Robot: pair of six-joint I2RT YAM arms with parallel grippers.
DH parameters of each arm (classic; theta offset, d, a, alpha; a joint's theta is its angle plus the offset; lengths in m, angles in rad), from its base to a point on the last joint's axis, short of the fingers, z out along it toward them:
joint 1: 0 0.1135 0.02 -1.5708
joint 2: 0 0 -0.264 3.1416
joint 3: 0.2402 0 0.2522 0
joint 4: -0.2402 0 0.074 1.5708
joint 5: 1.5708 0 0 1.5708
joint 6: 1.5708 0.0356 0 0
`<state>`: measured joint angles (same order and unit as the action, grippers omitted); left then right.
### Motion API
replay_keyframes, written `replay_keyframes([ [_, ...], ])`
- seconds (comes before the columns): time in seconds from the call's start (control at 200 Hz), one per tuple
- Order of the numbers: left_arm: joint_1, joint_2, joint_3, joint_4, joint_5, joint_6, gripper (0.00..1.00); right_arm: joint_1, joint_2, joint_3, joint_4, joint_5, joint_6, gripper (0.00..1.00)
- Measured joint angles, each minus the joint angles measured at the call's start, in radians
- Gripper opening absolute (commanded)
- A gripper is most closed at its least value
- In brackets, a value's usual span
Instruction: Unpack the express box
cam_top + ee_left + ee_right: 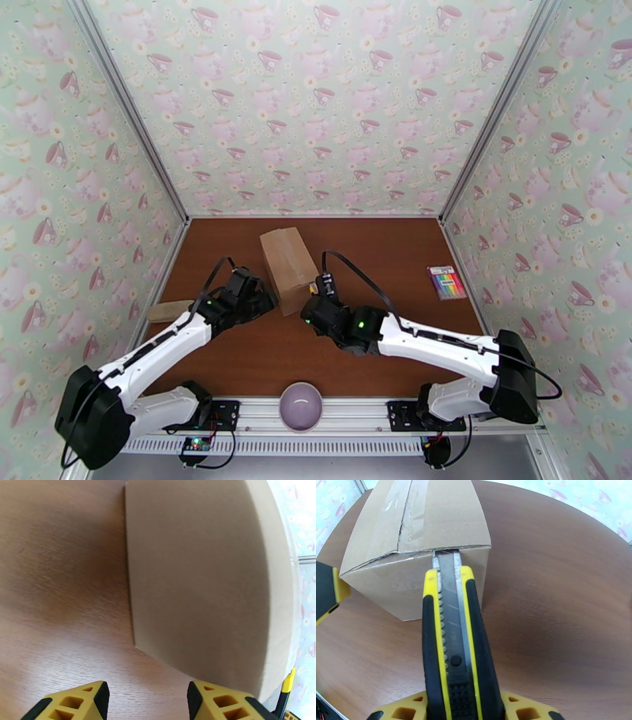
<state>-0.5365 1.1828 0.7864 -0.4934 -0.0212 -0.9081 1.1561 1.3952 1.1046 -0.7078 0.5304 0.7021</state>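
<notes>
Brown table [379, 260] | one express box [288, 267] mid-frame | left gripper [146, 697] jaws apart beside it | right gripper [462, 712] clamps one knife [452, 638], blade at taped seam [403, 531]

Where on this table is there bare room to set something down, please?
Bare wood lies between the express box and the marker pack, and along the back wall. Crowded: the box's near end, between left gripper and right gripper.

Centre: express box [288, 268] lies lengthwise and blocks the middle of the worktop [379, 253].
Box near end: left gripper [265, 301] and right gripper [316, 306] with utility knife [452, 638] crowd it, with a narrow gap between them.
Left edge: tan piece [168, 309] by the wall.
Right half: open up to the marker pack [446, 282].
Near rail: bowl [301, 405] between the arm bases.
</notes>
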Motion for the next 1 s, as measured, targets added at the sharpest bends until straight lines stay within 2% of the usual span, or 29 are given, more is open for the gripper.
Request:
replay_keyframes([
  [1.002,-0.068,0.100,0.020,0.073,-0.002,-0.021,0.59,0.005,0.036,0.031,-0.007,-0.002,-0.004,0.00],
])
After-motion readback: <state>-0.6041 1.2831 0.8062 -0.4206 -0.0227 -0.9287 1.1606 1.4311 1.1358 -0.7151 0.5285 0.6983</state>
